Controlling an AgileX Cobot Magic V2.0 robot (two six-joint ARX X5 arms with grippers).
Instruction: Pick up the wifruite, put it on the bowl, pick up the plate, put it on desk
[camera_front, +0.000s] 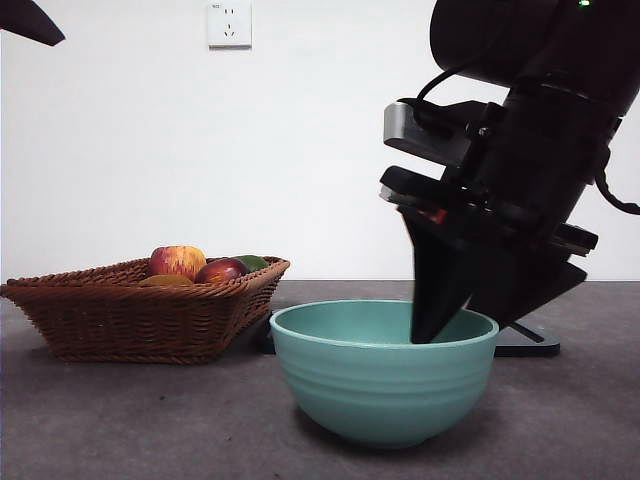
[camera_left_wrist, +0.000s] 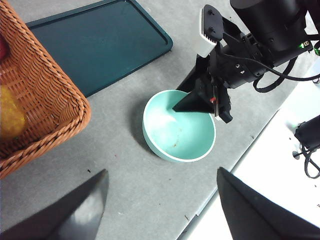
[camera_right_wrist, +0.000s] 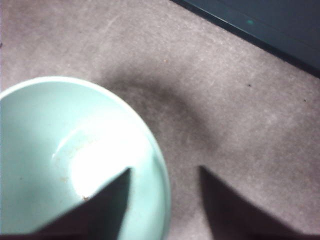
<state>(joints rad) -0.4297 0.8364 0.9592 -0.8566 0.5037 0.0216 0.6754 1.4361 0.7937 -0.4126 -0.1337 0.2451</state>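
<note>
The teal-green bowl (camera_front: 384, 375) stands on the desk (camera_front: 120, 420) and looks empty inside in the left wrist view (camera_left_wrist: 179, 127). My right gripper (camera_front: 460, 330) is open and low over the bowl's rim (camera_right_wrist: 159, 165), one jaw inside the bowl and one outside. A dull golden-brown wifruite (camera_front: 165, 281) lies in the wicker basket (camera_front: 140, 315), far from both grippers; it also shows in the left wrist view (camera_left_wrist: 7, 117). A dark teal flat plate (camera_left_wrist: 100, 45) lies on the desk beyond the bowl. My left gripper (camera_left_wrist: 162, 171) is open and empty, high above the desk.
The basket also holds a red-and-yellow apple (camera_front: 178, 261), a dark red fruit (camera_front: 221, 270) and a green fruit (camera_front: 252, 262). The plate sits behind the bowl. The desk's edge (camera_left_wrist: 235, 165) runs close to the bowl. A wall socket (camera_front: 229, 23) is behind.
</note>
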